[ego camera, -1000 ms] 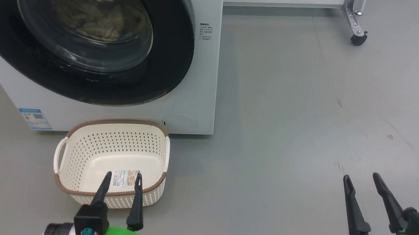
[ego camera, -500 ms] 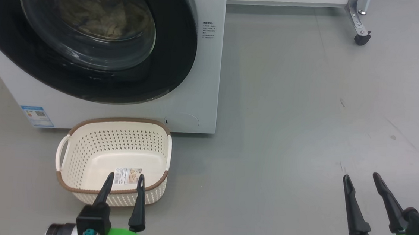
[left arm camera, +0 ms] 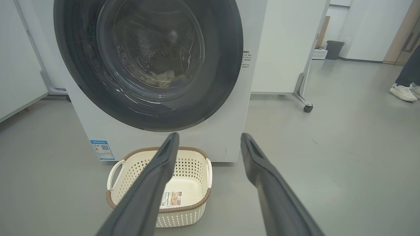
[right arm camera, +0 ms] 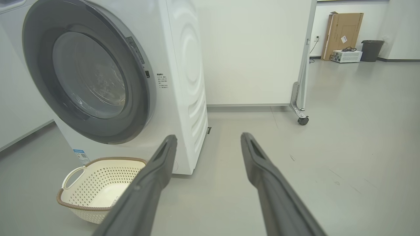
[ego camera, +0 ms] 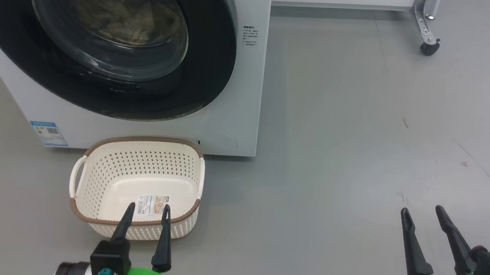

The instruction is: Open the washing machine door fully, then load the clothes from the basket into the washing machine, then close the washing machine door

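Note:
The washing machine (ego camera: 238, 110) stands at the upper left, its black-rimmed door (ego camera: 207, 64) shut flat against the front. Cream-yellow clothes (ego camera: 123, 18) lie in the drum behind the glass, as the left wrist view also shows of the clothes (left arm camera: 160, 78). On the floor before the machine sits the basket (ego camera: 144, 138), holding nothing but the paper label on its base. My left gripper (ego camera: 148, 206) hovers open over the basket's near rim. My right gripper (ego camera: 422, 209) is open above bare floor at the lower right, far from the basket (right arm camera: 98, 180).
A white panel on a caster (ego camera: 429, 48) stands behind and to the right of the machine. A person's shoes (left arm camera: 402, 92) show at the far right. A cardboard box (right arm camera: 341, 32) and a dark bin (right arm camera: 370, 49) sit by the back wall.
The head camera has shifted a little, so the machine and basket sit slightly further right in the picture. Both grippers stay open and hold nothing.

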You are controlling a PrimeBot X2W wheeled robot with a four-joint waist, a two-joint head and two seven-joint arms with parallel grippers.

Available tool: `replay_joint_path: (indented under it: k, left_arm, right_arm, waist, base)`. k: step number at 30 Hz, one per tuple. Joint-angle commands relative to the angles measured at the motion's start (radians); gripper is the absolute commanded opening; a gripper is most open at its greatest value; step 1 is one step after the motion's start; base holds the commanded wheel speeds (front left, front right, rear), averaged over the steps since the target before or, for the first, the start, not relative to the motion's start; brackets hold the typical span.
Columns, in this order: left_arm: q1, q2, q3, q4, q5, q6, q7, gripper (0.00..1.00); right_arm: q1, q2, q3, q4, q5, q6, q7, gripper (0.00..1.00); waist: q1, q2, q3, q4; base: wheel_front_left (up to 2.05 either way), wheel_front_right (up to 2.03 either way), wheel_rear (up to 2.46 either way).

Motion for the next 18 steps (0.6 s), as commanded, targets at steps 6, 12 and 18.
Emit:
replay_joint_path:
  k: [6, 12, 18]
  left_arm:
    - [-0.051, 0.009, 0.027, -0.023, -0.003, 0.020, -0.009, 1.00]
    - [-0.004, -0.003, -0.005, 0.009, 0.000, -0.002, 0.000, 0.00]
    - [0.028, -0.010, -0.006, 0.056, -0.030, -0.009, 0.007, 0.00]
  right_arm:
    - [-0.029, -0.011, 0.017, -0.037, -0.006, 0.003, 0.003, 1.00]
    - [0.000, 0.001, 0.002, 0.009, 0.001, 0.000, 0.002, 0.00]
    - [0.009, 0.005, 0.014, 0.073, 0.036, 0.000, 0.005, 0.00]
  waist:
    - [0.0000, 0.0000, 0.001, 0.006]
    - [0.0000, 0.0000, 0.003, 0.011]
    - [0.0000, 0.0000, 0.003, 0.011]
  base:
    - [0.00, 0.00, 0.00]
    - [0.00, 0.00, 0.00]
    - [0.00, 0.00, 0.00]
